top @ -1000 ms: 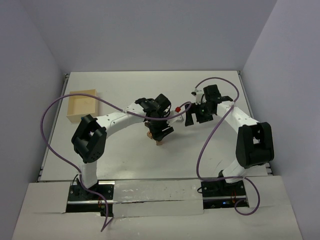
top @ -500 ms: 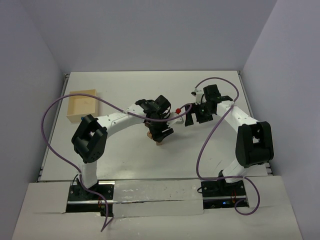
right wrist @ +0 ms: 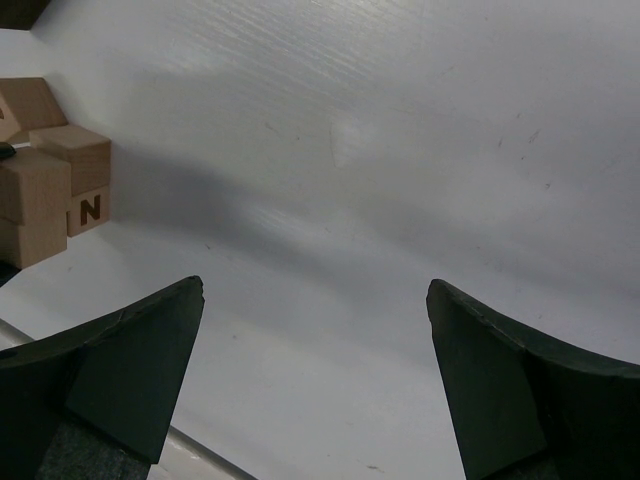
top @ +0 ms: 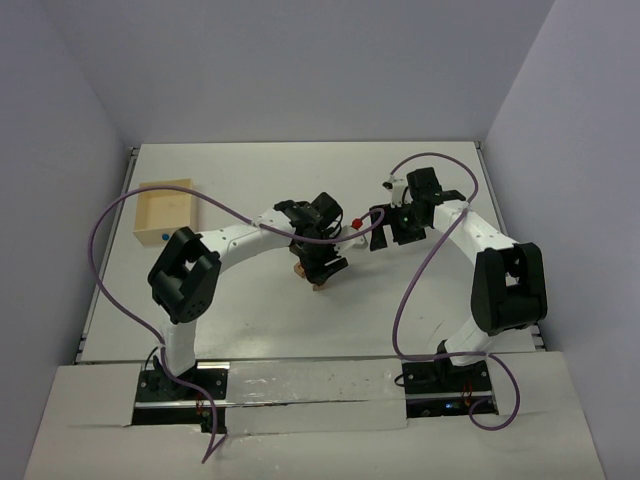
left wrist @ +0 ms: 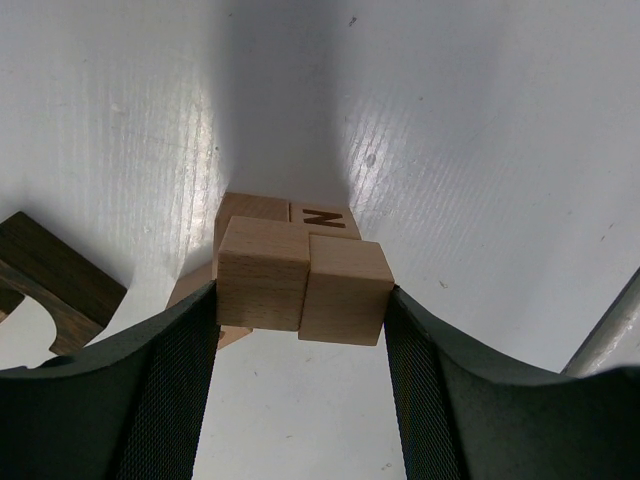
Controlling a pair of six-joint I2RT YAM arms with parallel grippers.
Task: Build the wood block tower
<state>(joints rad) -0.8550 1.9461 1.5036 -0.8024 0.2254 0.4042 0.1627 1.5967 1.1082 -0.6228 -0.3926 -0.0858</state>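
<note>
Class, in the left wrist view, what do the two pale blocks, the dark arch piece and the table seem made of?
Two pale blocks: likely unfinished light wood; fine grain, matte faces.
Dark arch piece: wood, stained or naturally dark; streaky grain.
Table: white painted or laminated board, perhaps; soft sheen, fine ridges.

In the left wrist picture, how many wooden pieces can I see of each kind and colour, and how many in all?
Pale cubes, side by side between the fingers of the left gripper: 2
Lower blocks, tan to orange-brown, partly hidden under them, one marked N: 3
Dark brown arch piece, on the table to the left: 1
Total: 6
</note>
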